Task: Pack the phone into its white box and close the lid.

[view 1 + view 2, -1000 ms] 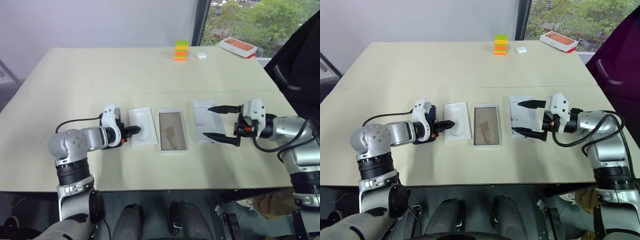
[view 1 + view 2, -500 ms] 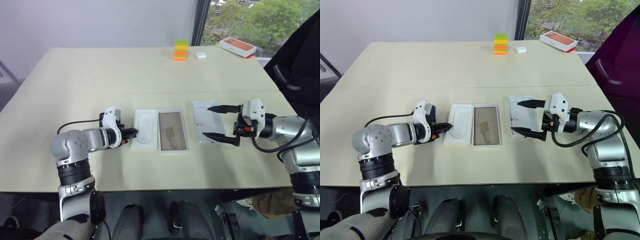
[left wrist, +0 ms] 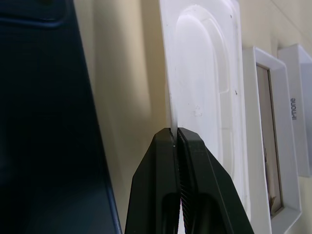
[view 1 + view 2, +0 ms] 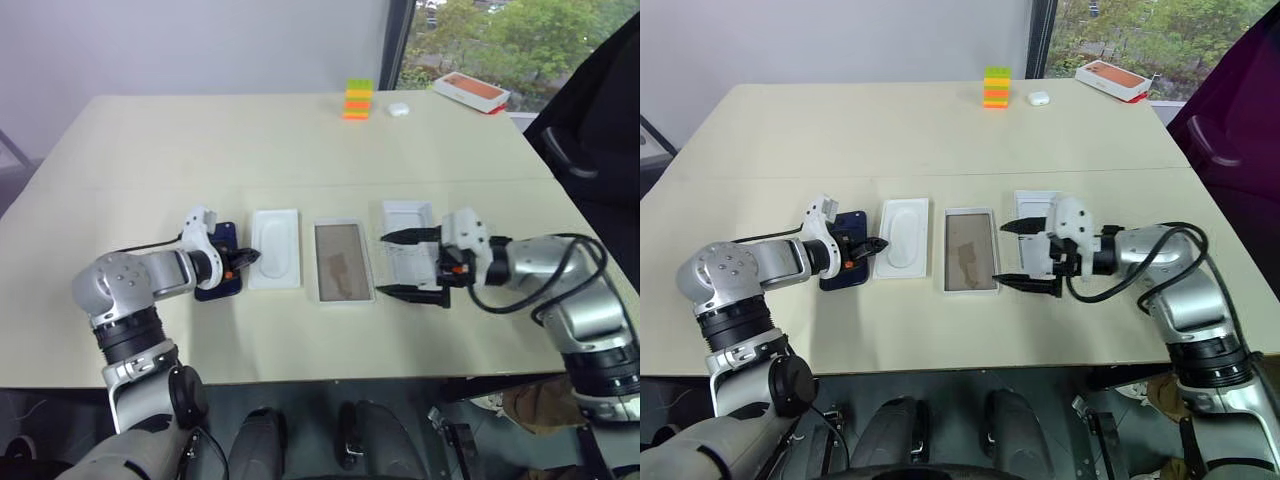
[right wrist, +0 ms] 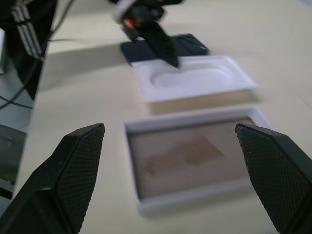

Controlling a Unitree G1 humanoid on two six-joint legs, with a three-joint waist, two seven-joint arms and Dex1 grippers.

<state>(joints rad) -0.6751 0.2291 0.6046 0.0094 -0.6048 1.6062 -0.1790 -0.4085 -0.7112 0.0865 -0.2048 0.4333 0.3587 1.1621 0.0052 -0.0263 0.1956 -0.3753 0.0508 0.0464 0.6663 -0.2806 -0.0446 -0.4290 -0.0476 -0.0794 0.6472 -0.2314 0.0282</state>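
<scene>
**Left jaws pinch the insert's edge; right jaws gape beside the open box**

The left gripper (image 3: 175,134) has its jaws pressed together, and in the left wrist view the thin near edge of the white insert (image 4: 275,247) with its oval recess sits right at their tips, apparently nipped between them. The right gripper (image 4: 408,265) has its jaws spread wide, one black finger above the other, pointing across the counter (image 4: 250,140) toward the white box (image 4: 343,262); the fingertips hang just beside the box's right wall, with nothing between them.

The phone (image 4: 220,262) lies flat on the counter under the left wrist, just left of the insert, its dark blue slab partly covered by the gripper body. The insert lies between the phone and the white box, near both; whether it touches either cannot be told. The white box rests open, its tan-brown floor bare and facing up. The lid (image 4: 408,240) lies to the right of the box, largely behind the right gripper's fingers, with small grey lettering on its side seen from the left wrist.

At the counter's far edge stand a small stack of green, yellow and orange blocks (image 4: 357,100), a small white case (image 4: 399,109) beside it, and an orange-topped box (image 4: 471,91) at the corner near the window.
</scene>
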